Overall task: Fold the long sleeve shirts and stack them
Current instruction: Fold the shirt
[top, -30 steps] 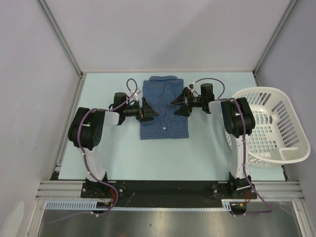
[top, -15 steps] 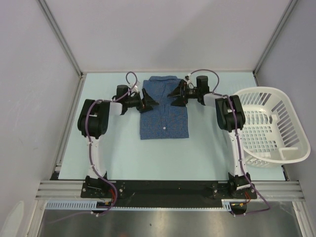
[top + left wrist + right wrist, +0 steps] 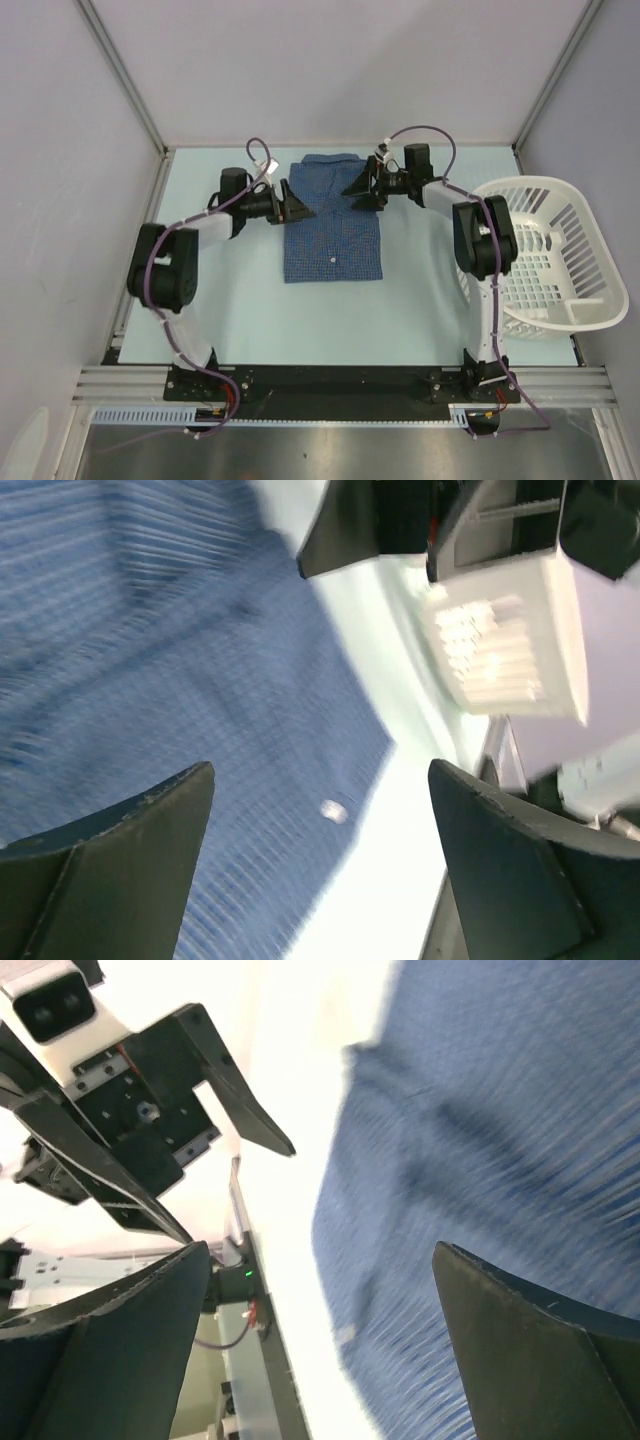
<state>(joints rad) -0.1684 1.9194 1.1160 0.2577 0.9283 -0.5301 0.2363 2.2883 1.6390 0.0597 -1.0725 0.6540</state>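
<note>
Pale table (image 3: 420, 300) bearing a white slatted basket (image 3: 590, 318) at its right edge and one folded blue shirt (image 3: 332, 235) mid-table, collar towards the far side. Both the left fingers (image 3: 297, 210) and right fingers (image 3: 358, 188) stand spread wide and empty, one over each upper side edge of the shirt.

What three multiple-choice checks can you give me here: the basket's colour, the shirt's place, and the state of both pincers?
1. The basket is: A white; B blue; C black.
2. The shirt lies: A in the basket; B on the table between the left pincer and right pincer; C by the arm bases.
3. The pincers are: A both open; B both shut on cloth; C left shut, right open.

Key: A, its slats are white; B, the folded shirt lies flat with a pincer at each side of its collar end; A, both wrist views show jaws wide apart, gripping nothing.
</note>
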